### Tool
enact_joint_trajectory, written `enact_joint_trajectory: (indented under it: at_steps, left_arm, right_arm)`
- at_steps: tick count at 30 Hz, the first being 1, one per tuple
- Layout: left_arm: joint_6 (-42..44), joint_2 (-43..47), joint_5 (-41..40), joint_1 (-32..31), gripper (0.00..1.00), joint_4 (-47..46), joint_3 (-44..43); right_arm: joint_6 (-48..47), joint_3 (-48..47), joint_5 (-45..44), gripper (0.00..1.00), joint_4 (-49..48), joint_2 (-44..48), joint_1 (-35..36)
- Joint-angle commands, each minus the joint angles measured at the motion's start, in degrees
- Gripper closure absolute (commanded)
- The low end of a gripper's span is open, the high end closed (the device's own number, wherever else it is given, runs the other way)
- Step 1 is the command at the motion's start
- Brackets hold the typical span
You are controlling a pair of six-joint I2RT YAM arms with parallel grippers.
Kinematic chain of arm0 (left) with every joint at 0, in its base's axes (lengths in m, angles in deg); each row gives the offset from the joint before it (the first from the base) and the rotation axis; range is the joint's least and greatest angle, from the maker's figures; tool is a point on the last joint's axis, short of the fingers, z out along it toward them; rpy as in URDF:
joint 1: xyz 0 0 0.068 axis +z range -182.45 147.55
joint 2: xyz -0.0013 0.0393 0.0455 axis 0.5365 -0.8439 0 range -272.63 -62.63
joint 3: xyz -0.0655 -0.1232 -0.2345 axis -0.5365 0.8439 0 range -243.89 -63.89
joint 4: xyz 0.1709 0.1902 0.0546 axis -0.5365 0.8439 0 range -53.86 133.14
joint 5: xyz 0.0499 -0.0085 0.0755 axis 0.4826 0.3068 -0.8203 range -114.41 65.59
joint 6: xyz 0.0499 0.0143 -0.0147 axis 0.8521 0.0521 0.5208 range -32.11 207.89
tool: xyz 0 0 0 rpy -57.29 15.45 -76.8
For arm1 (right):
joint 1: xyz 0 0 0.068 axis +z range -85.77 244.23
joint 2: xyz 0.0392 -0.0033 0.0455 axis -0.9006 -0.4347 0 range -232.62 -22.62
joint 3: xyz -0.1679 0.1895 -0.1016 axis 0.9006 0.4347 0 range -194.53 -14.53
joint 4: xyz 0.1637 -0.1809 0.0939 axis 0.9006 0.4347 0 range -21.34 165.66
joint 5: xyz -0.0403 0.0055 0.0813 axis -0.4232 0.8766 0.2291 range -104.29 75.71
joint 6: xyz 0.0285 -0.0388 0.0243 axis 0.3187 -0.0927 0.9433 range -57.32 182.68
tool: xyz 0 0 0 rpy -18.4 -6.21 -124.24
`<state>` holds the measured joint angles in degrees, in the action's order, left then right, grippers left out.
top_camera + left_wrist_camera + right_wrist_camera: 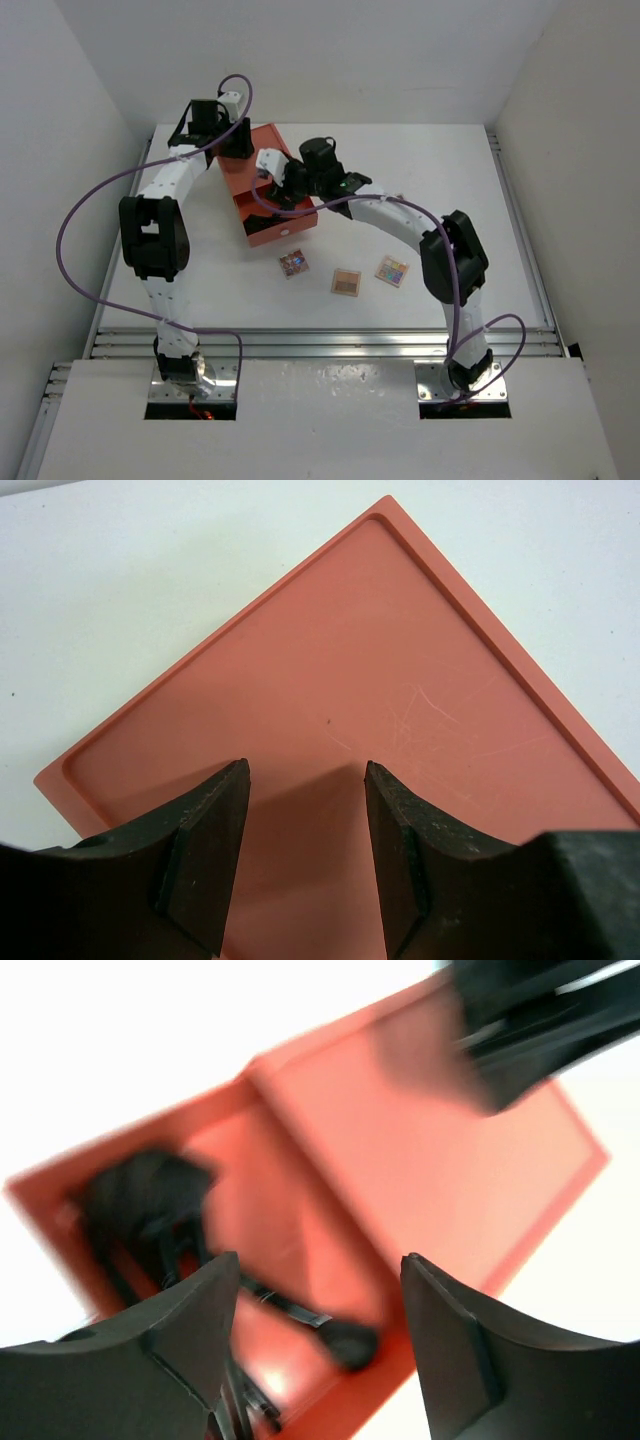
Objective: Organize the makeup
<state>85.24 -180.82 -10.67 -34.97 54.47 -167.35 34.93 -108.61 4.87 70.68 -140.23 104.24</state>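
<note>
The orange drawer box [268, 160] stands left of the table's middle, its drawer [285, 230] pulled out toward the arms. Several black makeup brushes [150, 1205] lie in the drawer; one brush [335, 1332] lies free below my right gripper [318, 1260], which is open with nothing between its fingers. In the top view the right gripper [283, 188] hangs over the drawer. My left gripper [305, 768] is open low over the box's flat top [380, 660], holding nothing; it sits at the box's back left [237, 143]. Four small eyeshadow palettes [293, 263], [346, 282], [392, 270] lie on the table.
White walls close in the table on the left, back and right. Purple cables loop from both arms. The left gripper's black body [520, 1030] shows above the box in the right wrist view. A metal rail [320, 340] runs along the near edge.
</note>
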Motion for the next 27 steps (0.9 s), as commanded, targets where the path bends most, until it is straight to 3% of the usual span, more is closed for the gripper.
enact_joint_trajectory:
  at_steps: [1, 3, 4, 5, 9, 10, 13, 16, 21, 27]
  left_arm:
    - [-1.04, -1.87, -0.73, 1.38, 0.44, 4.96, 0.80]
    - [-1.04, -1.87, -0.73, 1.38, 0.44, 4.96, 0.80]
    - [-1.04, -1.87, -0.73, 1.38, 0.44, 4.96, 0.80]
    - [-1.04, -1.87, -0.73, 1.38, 0.44, 4.96, 0.80]
    - [-1.04, -1.87, -0.73, 1.38, 0.44, 4.96, 0.28]
    - [-1.04, -1.87, -0.73, 1.38, 0.44, 4.96, 0.28]
    - [-1.04, -2.39, -0.73, 1.38, 0.44, 4.96, 0.28]
    - [-1.04, -2.39, -0.73, 1.38, 0.44, 4.96, 0.28]
    - [-1.04, -2.39, -0.21, 1.38, 0.44, 4.96, 0.80]
    - [-1.04, -2.39, -0.20, 1.38, 0.44, 4.96, 2.39]
  right_arm:
    - [8.91, -5.49, -5.79, 0.33, -5.62, 1.66, 0.16]
    - [13.93, -4.89, -12.09, 0.35, -6.85, 2.64, 0.24]
    - [21.69, -2.10, -16.13, 0.43, -6.68, 5.34, 0.16]
    - [24.64, -0.50, -18.00, 0.43, -6.68, 6.41, 0.16]
    - [35.56, 14.17, -20.65, 0.77, -5.89, 14.41, 0.68]
    - [37.66, 19.76, -20.74, 0.81, -5.98, 15.11, 1.47]
    - [40.75, 24.02, -20.39, 0.95, -7.90, 17.75, 2.35]
    - [40.23, 27.46, -19.86, 1.00, -10.10, 16.89, 4.19]
    - [41.11, 25.10, -20.65, 1.00, -13.00, 10.48, 4.29]
    - [42.07, 14.05, -24.34, 1.00, -18.54, 1.61, 4.11]
